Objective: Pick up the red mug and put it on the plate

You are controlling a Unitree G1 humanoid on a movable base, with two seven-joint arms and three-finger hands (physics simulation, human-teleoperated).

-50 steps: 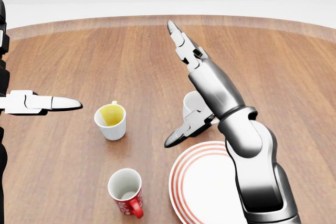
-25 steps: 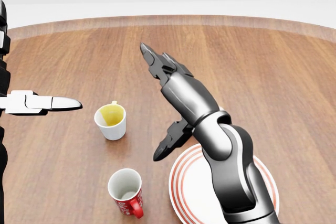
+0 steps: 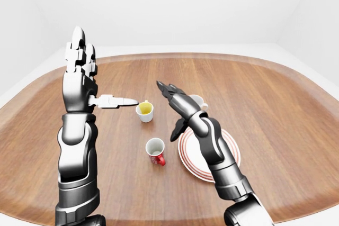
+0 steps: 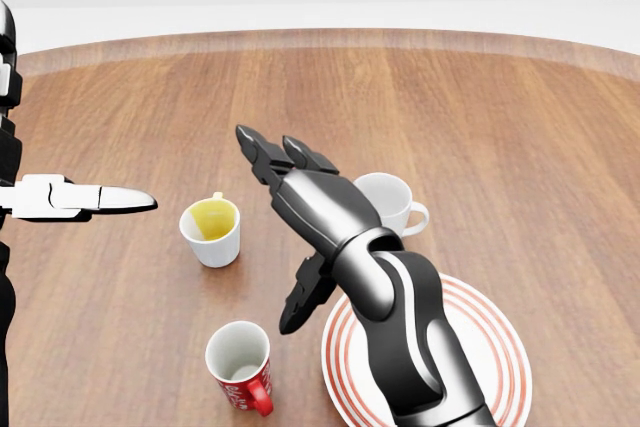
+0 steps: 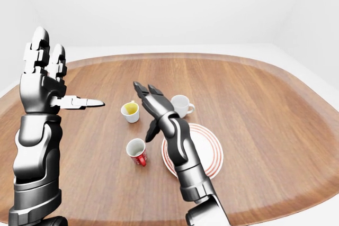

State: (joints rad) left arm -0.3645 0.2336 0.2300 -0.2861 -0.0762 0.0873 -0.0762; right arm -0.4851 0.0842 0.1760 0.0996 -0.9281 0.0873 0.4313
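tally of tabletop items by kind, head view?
Mugs: 3 — red mug, yellow-lined white cup, plain white mug
Plates: 1 — red-ringed plate
Total: 4

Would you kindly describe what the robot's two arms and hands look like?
Both arms are mostly glossy black with smooth rounded forearms. The right hand has black-tipped fingers; the left hand has tapering black fingers and a white, dark-tipped thumb. No cables or markings show.

Right hand point(image 4: 290, 222) open, beside white mug point(image 4: 241, 364), at plate's edge.
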